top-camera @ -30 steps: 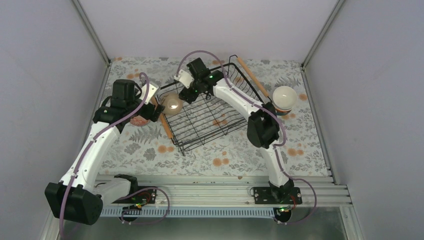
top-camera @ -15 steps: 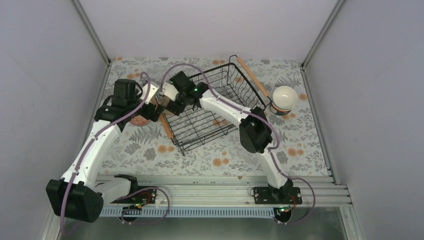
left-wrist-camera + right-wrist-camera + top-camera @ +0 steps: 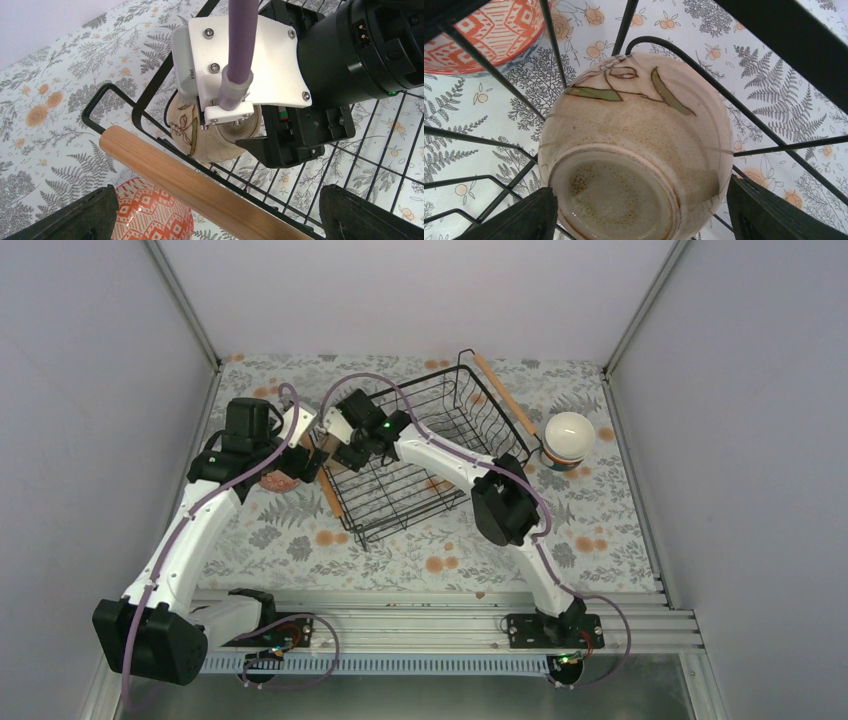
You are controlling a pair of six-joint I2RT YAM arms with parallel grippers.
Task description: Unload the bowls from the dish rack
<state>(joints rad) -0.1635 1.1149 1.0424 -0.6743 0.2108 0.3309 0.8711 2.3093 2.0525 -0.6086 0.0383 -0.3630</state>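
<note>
The black wire dish rack (image 3: 430,455) with wooden handles stands mid-table. A beige bowl (image 3: 639,140) with a leaf pattern lies in its left corner, foot ring towards the right wrist camera; it also shows in the left wrist view (image 3: 195,140). My right gripper (image 3: 644,220) is open, one finger on each side of this bowl. In the top view the right gripper (image 3: 336,447) hides the bowl. An orange patterned bowl (image 3: 150,215) sits on the table outside the rack, beside its wooden handle (image 3: 200,185). My left gripper (image 3: 230,220) hangs open above the orange bowl and the handle.
A white bowl (image 3: 567,430) sits stacked on another bowl at the right of the rack, near the far wooden handle (image 3: 505,393). The rack's wires (image 3: 549,30) cross close around the right gripper. Grey walls enclose the floral table.
My right gripper has moved slightly left at the rack's left corner and now covers the beige bowl in the top view. The left arm has barely moved.
</note>
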